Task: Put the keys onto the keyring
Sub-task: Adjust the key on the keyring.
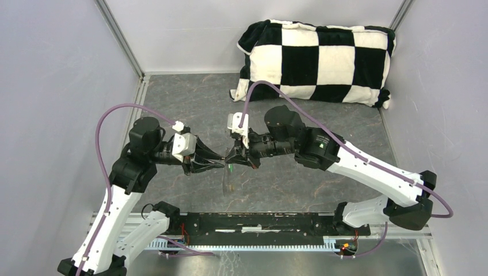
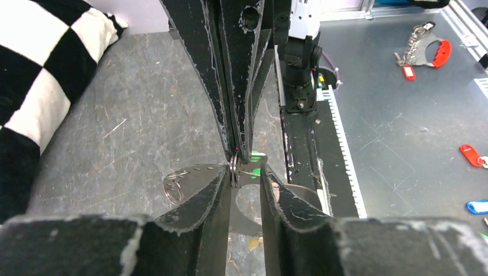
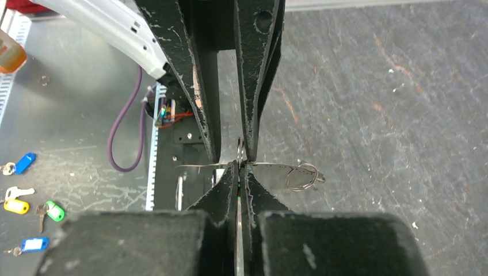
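My two grippers meet tip to tip above the middle of the table. My left gripper [image 1: 220, 164] [image 2: 246, 172] has its jaws a narrow gap apart, beside the keyring [image 1: 225, 183] [image 2: 193, 171], a thin silvery loop that hangs below the tips. The yellow-headed key [image 1: 229, 187] [image 2: 253, 242] dangles low on the loop. My right gripper [image 1: 233, 160] [image 3: 240, 167] is shut on the keyring, seen edge-on between its pads, with the green-headed key hanging from it at the left fingertips. A small split ring [image 3: 302, 177] hangs on the loop.
A black-and-white checkered pillow [image 1: 316, 60] lies at the back right. The arms' black base rail [image 1: 259, 224] runs along the near edge. Beyond it, off the table, lie several tagged spare keys: red [image 2: 475, 155], blue [image 3: 23, 163], green [image 3: 53, 211].
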